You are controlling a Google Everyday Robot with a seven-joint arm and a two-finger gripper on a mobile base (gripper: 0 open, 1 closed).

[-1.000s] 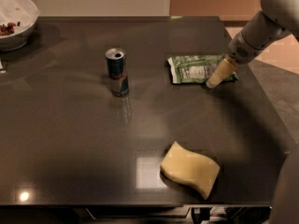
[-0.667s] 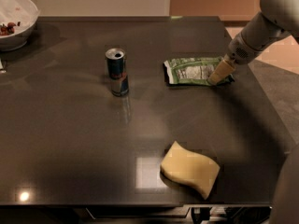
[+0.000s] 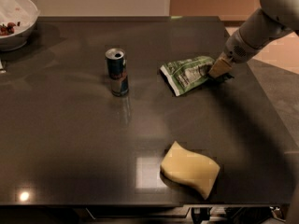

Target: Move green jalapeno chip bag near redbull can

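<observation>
Dark glossy tabletop point(image 3: 70, 139): gripper point(image 3: 218, 70) at right end of crinkly green jalapeno chip bag point(image 3: 187, 73) — hold cannot be told; slim blue-silver redbull can point(image 3: 117, 72) stands leftward, roughly along the bag's long axis.

The gripper point(image 3: 218, 70) sits at the right edge of the bag point(image 3: 186, 73), touching it. The bag is bunched up and askew over the dark table point(image 3: 70, 125), right of the upright can point(image 3: 117, 72) and apart from it. A sponge point(image 3: 190, 169) lies near the front edge, and a white bowl point(image 3: 18, 20) sits at the far-left corner.
</observation>
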